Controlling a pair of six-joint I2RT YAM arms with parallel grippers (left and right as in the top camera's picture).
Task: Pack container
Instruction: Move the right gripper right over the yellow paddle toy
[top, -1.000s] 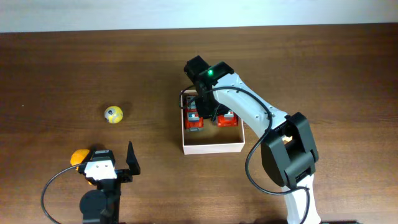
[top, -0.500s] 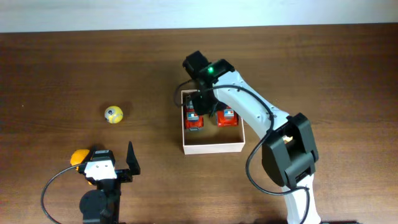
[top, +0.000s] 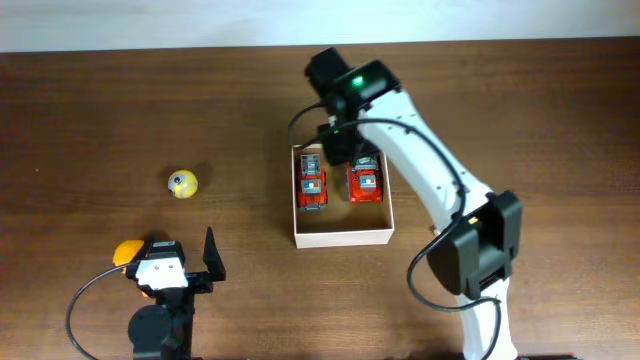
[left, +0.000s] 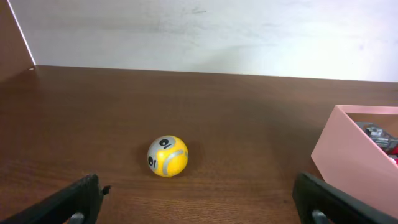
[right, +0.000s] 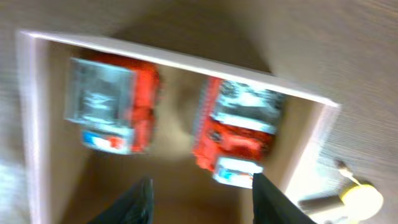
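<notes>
I see right fingers (right: 138, 202) parted, empty, over the container (right: 186, 61) holding two red toy cars (top: 312, 186); left fingers (left: 71, 200) spread wide.

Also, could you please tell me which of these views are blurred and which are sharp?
Right wrist view: blurred throughout, the two red toy cars and the container walls soft-edged. Left wrist view: sharp, the yellow ball crisp. Overhead view: sharp and evenly lit.

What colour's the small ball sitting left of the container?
The ball is yellow with grey bands and black-and-white markings; clearest in the left wrist view.
</notes>
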